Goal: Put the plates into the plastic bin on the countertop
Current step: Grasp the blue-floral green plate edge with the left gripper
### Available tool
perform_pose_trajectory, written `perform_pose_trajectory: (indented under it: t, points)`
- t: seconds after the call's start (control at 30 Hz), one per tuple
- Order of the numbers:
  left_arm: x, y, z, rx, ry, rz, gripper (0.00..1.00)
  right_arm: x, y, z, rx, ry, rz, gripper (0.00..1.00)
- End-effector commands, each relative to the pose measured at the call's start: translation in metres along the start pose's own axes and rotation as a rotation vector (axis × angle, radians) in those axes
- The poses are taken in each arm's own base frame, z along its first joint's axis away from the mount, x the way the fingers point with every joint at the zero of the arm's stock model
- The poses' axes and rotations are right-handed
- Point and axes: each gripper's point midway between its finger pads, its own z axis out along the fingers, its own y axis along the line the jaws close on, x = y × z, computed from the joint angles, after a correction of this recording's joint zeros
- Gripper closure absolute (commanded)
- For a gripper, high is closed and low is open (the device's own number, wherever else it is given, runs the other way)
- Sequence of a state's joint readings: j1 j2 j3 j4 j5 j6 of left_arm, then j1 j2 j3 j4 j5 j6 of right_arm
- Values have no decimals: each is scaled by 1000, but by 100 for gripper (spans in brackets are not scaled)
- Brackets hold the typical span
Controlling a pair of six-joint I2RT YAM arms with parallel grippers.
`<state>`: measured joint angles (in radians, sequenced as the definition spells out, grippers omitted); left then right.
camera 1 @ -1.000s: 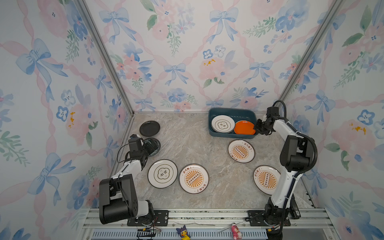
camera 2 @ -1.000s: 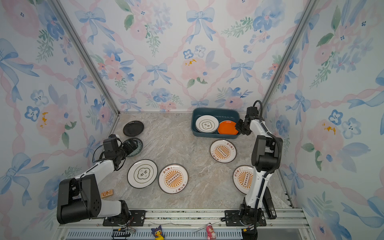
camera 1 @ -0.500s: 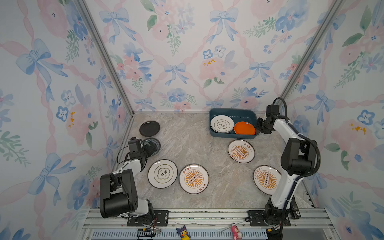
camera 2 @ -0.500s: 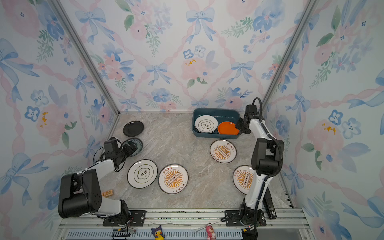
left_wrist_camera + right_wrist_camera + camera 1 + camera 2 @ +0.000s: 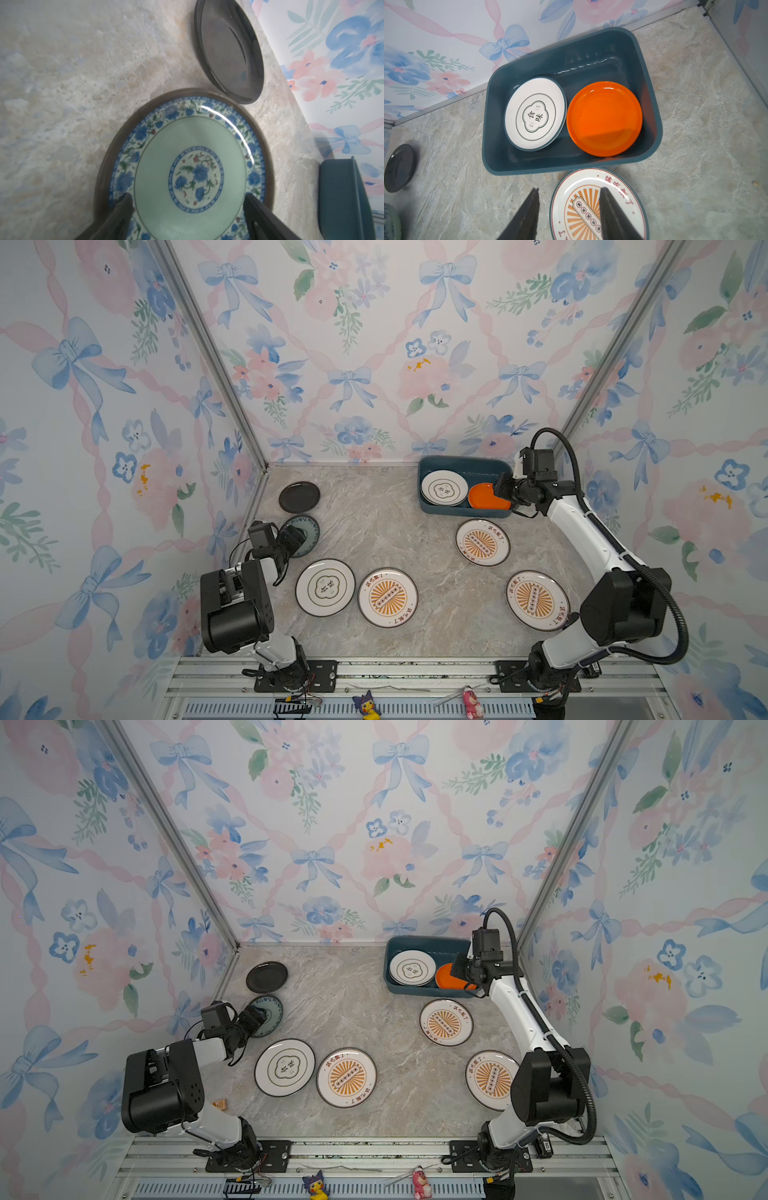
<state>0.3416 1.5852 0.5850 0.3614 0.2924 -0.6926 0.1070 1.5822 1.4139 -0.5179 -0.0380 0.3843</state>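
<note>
Orange plate [image 5: 604, 118] lies free in the bin [image 5: 490, 128].
Right fingers [image 5: 527, 216] have opened wider, empty; left fingers [image 5: 118, 218] stay spread over the patterned plate [image 5: 187, 145].

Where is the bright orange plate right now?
In a top view, the orange plate lies inside the plastic bin at back right, beside a white cloud-emblem plate.

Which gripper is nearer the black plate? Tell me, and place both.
Left. The left gripper is over the teal-patterned plate, which lies right beside the black plate. The right gripper is far across the countertop, at the plastic bin's right end.
</note>
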Motion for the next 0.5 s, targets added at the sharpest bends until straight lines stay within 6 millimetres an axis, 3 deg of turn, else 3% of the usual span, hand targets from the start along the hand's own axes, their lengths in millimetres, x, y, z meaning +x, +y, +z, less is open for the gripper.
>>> perform_pose_trajectory:
  t: [0.0,0.47]
  points:
    - [25,21,6,-20,81,-83,20,12,7,-5,-22,8,-28,55]
    - [27,14,1,16,78,-80,23,28,10,5,-51,40,-21,54]
